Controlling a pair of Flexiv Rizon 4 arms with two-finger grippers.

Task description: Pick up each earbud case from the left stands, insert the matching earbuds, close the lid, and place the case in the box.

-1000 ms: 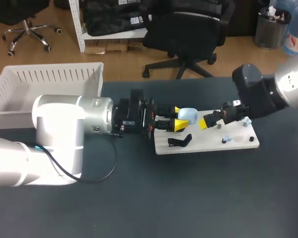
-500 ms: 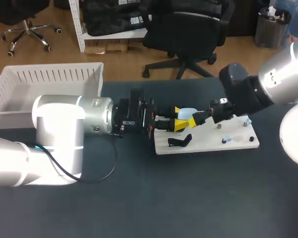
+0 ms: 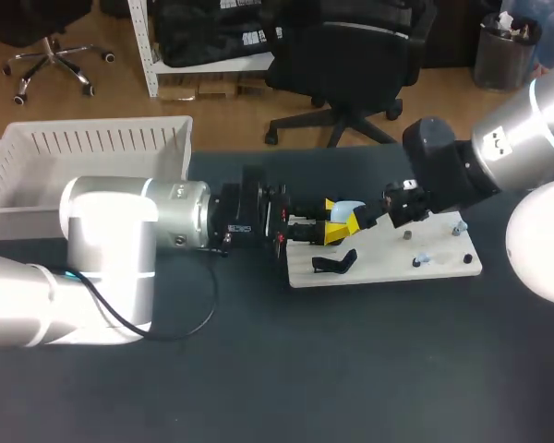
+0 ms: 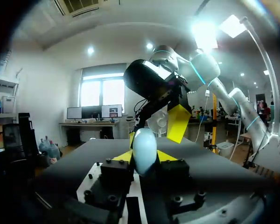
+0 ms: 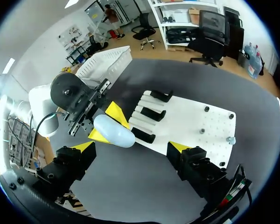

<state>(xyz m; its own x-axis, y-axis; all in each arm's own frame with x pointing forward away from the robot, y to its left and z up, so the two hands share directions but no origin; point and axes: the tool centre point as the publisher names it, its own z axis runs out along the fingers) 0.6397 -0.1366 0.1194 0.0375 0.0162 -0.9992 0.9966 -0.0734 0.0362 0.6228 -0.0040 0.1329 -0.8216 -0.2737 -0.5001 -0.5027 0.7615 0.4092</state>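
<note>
table (image 3: 351, 369) of dark grey carries everything. left arm (image 3: 120, 240), thick and silver, comes in low across the table's left part and lies nearly level, its wrist pointing toward the middle. right arm (image 3: 499, 148) comes in from the far right corner and slopes down toward the same spot. white slatted box (image 3: 83, 148) sits at the table's far left corner, well apart from both grippers. white board (image 3: 443, 269) lies flat in the middle right of the table, just ahead of the left arm's wrist. left gripper (image 3: 332, 221) hangs over the board's left end, and its yellow tips are clamped from two sides on the light blue earbud case (image 3: 344, 210), which is lifted clear of the board; the left wrist view shows the case (image 4: 144, 147) standing upright between the two tips. right gripper (image 3: 365, 220) hovers just beside the case on its right side, its fingers spread wide and not touching it; in the right wrist view the case (image 5: 114, 131) lies ahead of that gripper (image 5: 130, 148), between its spread tips but beyond them. black stands (image 5: 153, 113), three in a row, sit at the board's (image 5: 191, 116) left end, below the held case. small pale thing (image 3: 422, 260) near the board's right end may be an earbud, too small to tell.
</note>
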